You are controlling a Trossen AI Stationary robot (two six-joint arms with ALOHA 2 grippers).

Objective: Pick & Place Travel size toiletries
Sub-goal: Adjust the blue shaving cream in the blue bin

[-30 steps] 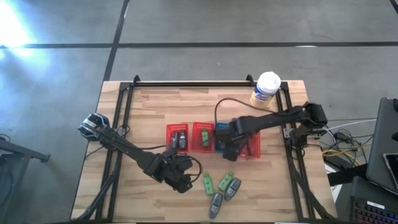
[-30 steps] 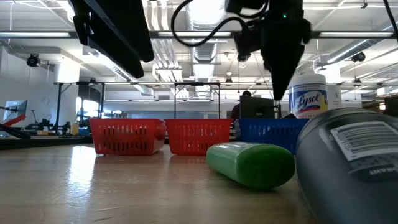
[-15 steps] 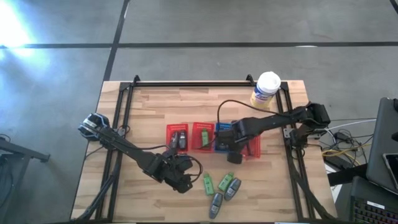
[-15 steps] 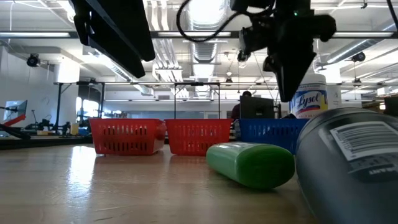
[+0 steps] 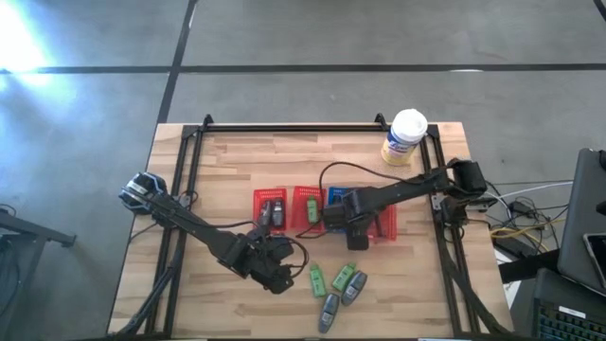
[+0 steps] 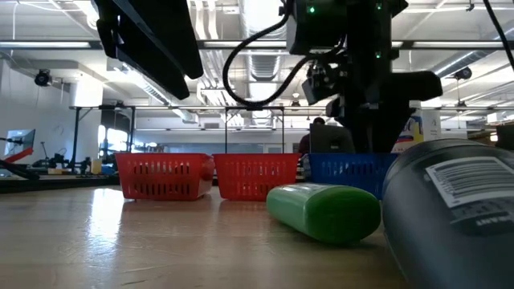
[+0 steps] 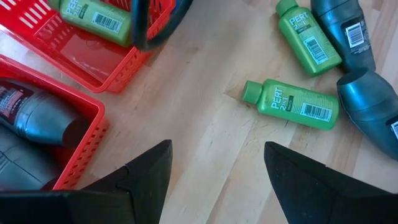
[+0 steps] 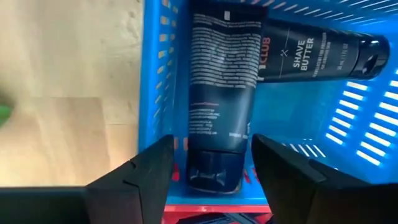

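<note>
In the blue basket (image 8: 155,93), a black tube (image 8: 221,93) lies between the open right gripper (image 8: 211,171) fingers.

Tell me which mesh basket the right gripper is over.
The blue mesh basket, right of the two red mesh baskets. The right gripper, open, hangs above a black tube lying inside it.

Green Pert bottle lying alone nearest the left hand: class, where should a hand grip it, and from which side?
Grip the green Pert bottle across the middle of its labelled body, coming straight down from above. It lies flat on the table, wood bare along both long sides, so fingers fit there; the cap end is narrower.
</note>
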